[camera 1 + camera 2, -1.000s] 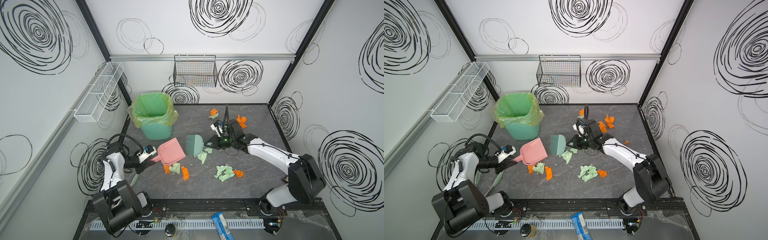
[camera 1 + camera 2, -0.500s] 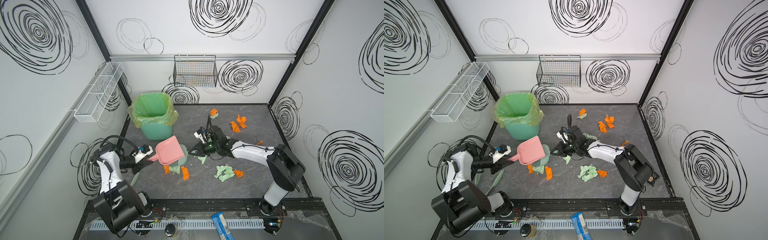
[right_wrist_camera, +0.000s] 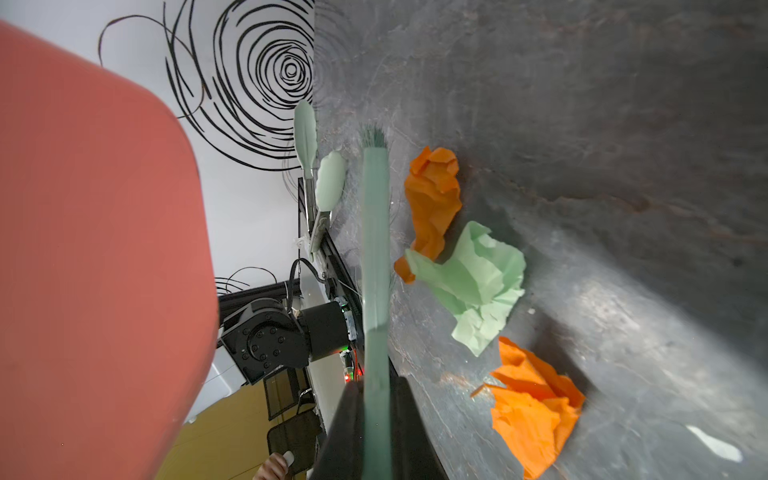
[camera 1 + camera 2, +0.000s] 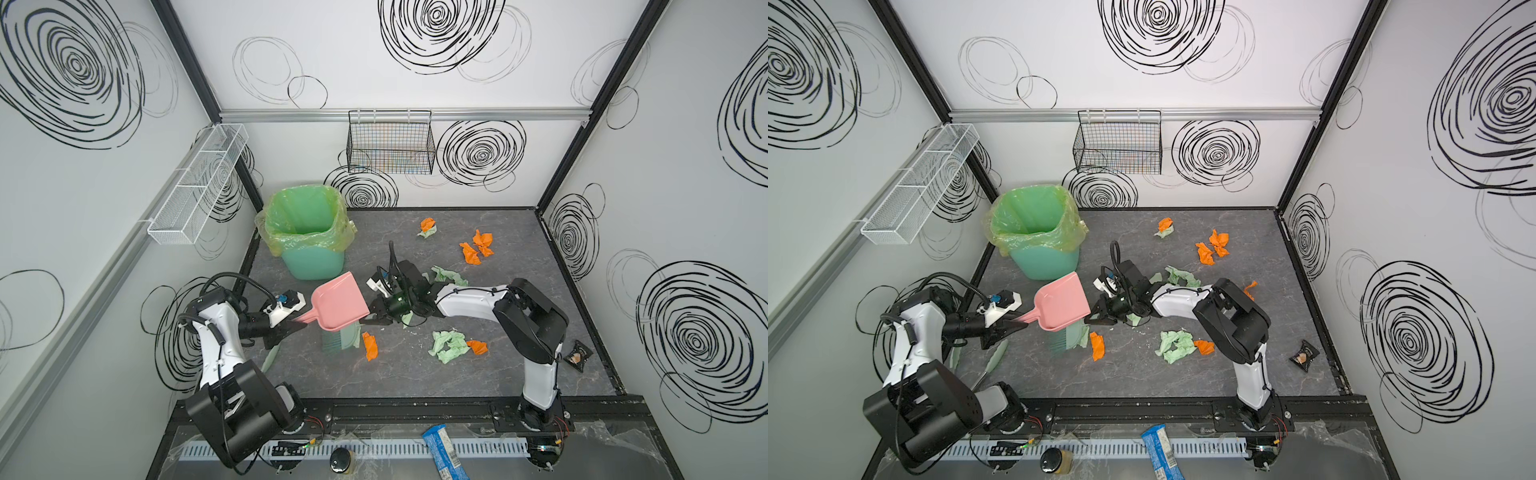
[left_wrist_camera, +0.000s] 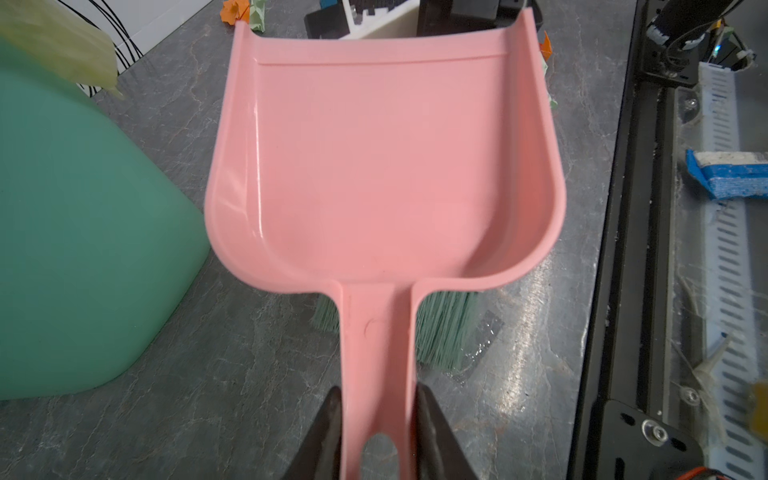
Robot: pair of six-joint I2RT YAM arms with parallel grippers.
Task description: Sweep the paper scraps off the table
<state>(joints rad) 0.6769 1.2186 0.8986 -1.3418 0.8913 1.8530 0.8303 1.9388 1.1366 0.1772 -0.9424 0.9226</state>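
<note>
My left gripper (image 4: pixel 297 325) (image 5: pixel 378 415) is shut on the handle of the pink dustpan (image 4: pixel 338 301) (image 5: pixel 386 158), which it holds above the table (image 4: pixel 415 374). My right gripper (image 4: pixel 368 320) (image 3: pixel 376 399) is shut on the handle of the teal brush (image 4: pixel 338 340) (image 3: pixel 374 249), whose bristles (image 5: pixel 444 328) lie under the pan. Paper scraps lie beside the brush: an orange scrap (image 3: pixel 436 195), a green scrap (image 3: pixel 482 282) and a nearer orange scrap (image 4: pixel 370 345). More scraps lie at mid-table (image 4: pixel 448 345) and toward the back (image 4: pixel 478 247).
A green bin with a bag liner (image 4: pixel 307 232) stands at the back left, just behind the dustpan. Pale green tongs (image 4: pixel 270 359) lie by the left edge. A dark snack packet (image 4: pixel 577 354) lies at the right edge. A wire basket (image 4: pixel 390 143) hangs on the back wall.
My right arm has swung the brush leftward from the middle of the table until its head lies under the dustpan. The dustpan has stayed in about the same place in my left gripper.
</note>
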